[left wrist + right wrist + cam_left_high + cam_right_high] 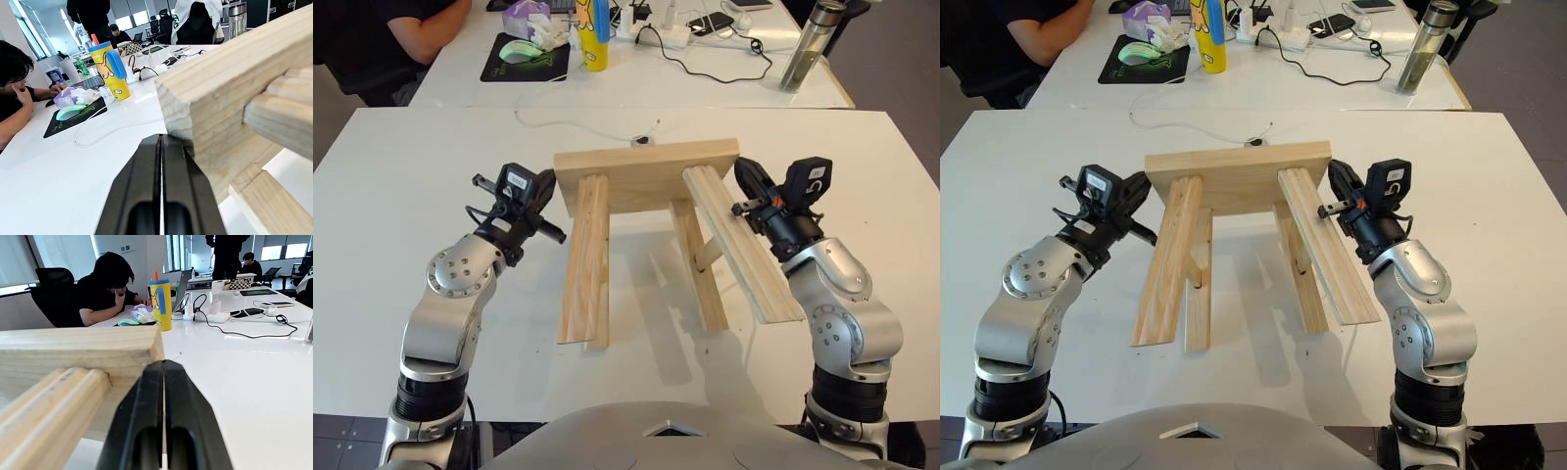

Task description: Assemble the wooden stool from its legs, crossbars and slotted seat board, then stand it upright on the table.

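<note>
Held on its side above the white table [421, 157], the wooden stool [698, 257] had its seat board [646, 176] on edge, legs [585, 264] toward the robot. The left hand [546, 184] and right hand [745, 174] pressed against the board's ends; both were fully closed, nothing between their fingers.

We take the yellow cup [594, 34] as our marker. It stands on a second white desk [754, 93], just behind the white table [431, 176]. Left of the cup lies a black mat [524, 61]. To its right is a white power strip [658, 31], and farther right a dark bottle [806, 44]. Beyond the cup we see bright windows [58, 254] and a black office chair [51, 293].
</note>
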Tool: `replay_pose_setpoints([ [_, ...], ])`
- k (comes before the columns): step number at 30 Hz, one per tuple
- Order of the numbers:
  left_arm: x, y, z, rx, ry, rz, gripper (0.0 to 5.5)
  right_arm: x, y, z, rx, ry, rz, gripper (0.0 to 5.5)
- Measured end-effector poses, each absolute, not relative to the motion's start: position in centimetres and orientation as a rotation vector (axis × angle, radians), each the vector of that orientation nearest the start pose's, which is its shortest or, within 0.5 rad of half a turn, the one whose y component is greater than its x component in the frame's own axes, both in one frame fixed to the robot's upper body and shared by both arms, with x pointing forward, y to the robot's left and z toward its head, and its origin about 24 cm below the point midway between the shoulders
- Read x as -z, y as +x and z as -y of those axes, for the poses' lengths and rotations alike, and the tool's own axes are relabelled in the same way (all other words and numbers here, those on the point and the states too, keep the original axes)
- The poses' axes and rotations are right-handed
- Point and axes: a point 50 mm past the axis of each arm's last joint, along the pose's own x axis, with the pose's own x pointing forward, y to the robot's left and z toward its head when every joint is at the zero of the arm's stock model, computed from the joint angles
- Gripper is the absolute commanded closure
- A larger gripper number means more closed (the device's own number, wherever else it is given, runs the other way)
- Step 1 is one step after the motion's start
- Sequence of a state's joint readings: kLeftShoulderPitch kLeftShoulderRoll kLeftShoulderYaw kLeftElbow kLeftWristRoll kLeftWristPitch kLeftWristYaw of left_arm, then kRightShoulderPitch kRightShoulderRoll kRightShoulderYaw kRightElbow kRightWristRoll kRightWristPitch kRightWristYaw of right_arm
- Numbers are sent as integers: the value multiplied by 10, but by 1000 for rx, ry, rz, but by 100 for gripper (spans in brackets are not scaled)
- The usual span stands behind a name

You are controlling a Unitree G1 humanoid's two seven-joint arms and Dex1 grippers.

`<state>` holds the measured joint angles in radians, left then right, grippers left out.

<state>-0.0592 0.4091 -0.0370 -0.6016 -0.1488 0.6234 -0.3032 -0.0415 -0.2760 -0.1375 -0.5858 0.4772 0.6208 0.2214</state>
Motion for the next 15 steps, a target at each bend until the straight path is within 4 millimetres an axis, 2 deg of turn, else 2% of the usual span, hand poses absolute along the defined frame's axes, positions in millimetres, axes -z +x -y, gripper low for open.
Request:
replay_pose_setpoints([
  [5,-146,256,-162,409,300,-2,547,-160,251,168,-383,103,136,550],
  [8,-152,266,-161,406,296,16,547,-166,259,168,-380,106,170,550],
  [10,-163,270,-161,394,292,61,547,-173,261,166,-376,100,216,550],
  [13,-183,274,-162,374,299,144,547,-195,264,164,-386,87,338,550],
  [15,-188,275,-162,373,300,161,547,-201,264,164,-388,82,374,550],
])
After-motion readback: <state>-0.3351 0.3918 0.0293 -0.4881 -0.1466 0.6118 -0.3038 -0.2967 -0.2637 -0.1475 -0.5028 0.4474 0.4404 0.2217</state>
